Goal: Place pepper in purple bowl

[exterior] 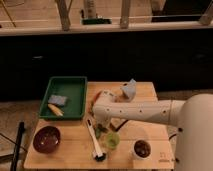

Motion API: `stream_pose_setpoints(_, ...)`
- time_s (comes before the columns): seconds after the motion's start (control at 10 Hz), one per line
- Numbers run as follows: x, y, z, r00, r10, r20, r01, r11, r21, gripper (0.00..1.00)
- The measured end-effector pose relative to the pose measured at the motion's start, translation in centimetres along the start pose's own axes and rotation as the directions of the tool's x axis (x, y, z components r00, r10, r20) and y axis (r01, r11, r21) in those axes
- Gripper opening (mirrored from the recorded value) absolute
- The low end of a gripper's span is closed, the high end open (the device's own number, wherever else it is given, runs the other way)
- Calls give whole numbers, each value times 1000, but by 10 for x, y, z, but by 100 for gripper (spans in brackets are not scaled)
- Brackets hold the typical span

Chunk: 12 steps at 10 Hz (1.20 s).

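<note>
The white arm's tool (99, 125) points down over the wooden bench (70, 150), to the right of the round, glossy dark purple bowl (46, 139). The slim green pepper (101, 132) shows at the tool's tip, apart from the bowl. Whether the tool grasps it cannot be told. Farther right of the bowl stands a stubby yellow-green cup (111, 141).

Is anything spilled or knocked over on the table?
Nothing looks spilled or broken. The purple bowl sits upright at the front left of the table. The gripper reaches down near the middle, close to the green cup, which stands upright too.
</note>
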Motion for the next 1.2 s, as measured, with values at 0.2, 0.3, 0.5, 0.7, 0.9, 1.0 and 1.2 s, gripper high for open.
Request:
stream_pose_setpoints(0.2,-2,2,-3,1000,-4,-4,4,1000,-13,0)
stream_pose_setpoints(0.3,-3,0,-9,1000,-11,-13,11,1000,-20,0)
stream_pose_setpoints(0.5,-13,-18,-40,998,-52,-36,51,998,-27,0)
stream_pose_setpoints(0.7,-23,-32,-63,995,-85,-52,83,996,-35,0)
stream_pose_setpoints(0.9,-35,-48,-81,990,-124,-67,122,992,-39,0)
stream_pose_setpoints(1.0,-38,-50,-83,989,-136,-65,133,990,-39,0)
stream_pose_setpoints(1.2,-44,-60,-87,984,-170,-52,168,985,-38,0)
